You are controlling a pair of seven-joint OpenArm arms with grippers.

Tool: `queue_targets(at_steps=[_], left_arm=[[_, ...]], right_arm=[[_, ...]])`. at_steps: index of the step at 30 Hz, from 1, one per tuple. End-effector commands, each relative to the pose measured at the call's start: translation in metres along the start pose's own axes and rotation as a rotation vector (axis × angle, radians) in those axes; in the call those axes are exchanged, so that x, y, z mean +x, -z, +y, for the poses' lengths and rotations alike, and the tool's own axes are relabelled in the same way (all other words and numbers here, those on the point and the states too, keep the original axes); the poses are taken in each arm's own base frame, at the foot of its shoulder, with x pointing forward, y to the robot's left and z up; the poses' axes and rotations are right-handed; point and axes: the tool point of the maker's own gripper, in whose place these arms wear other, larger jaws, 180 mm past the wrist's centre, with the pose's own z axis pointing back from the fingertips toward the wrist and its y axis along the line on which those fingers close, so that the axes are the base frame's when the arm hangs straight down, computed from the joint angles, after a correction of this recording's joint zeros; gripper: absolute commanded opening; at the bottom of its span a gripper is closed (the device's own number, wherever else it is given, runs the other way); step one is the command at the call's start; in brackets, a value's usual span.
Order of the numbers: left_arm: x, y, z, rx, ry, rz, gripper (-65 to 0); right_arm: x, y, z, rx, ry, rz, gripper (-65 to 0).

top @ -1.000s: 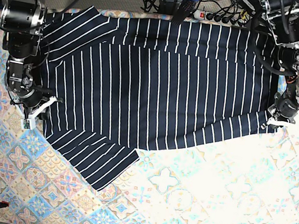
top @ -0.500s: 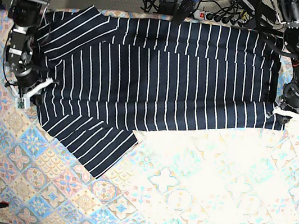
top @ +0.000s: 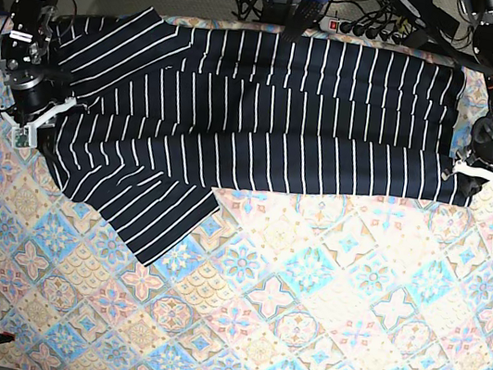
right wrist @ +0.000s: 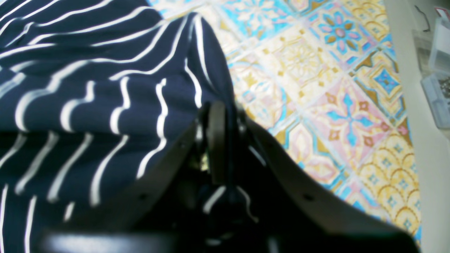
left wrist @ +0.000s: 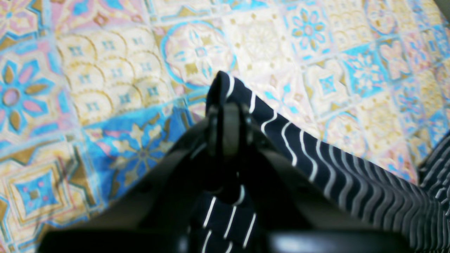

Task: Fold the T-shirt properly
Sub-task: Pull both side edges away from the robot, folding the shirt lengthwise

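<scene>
You have a surface covered by a pastel tile-patterned cloth in blue, pink and cream. Directly on that cloth lies the T-shirt, dark navy with thin white pinstripes, spread across the cloth's far half. One sleeve angles out toward the cloth's near-left part. The cloth's near half shows bare.

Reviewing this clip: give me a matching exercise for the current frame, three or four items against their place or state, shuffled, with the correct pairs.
Column 1:
1. T-shirt
2. left gripper
3. right gripper
4. tile-patterned cloth

Column 2:
A. shut on the shirt's edge at the base view's left
B. bare across the near half of the table
C. spread along the far side, one sleeve angled toward the near side
D. shut on the shirt's corner at the base view's right

Pairs: 1-C, 2-D, 3-A, 4-B
</scene>
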Motion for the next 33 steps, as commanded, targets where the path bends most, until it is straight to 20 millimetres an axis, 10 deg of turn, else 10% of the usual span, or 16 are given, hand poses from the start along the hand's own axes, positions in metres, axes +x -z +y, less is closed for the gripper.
queue_targets(at_steps=[1, 16, 33], left_arm=[[0.017, -0.004, -0.001, -0.009, 0.014, -0.049, -65.0], [-0.025, -0.020, 0.020, 0.015, 0.071, 0.060, -65.0], [-0.074, 0.005, 0.037, 0.080, 0.110, 0.204, -63.5]], right_arm=[[0.021, -0.003, -0.012, -0.020, -0.022, -0.062, -64.3], [0.010, -0.052, -0.013, -0.062, -0.048, -0.058, -64.3], [-0.008, -0.061, -0.008, -0.053, -0.042, -0.013, -63.8]])
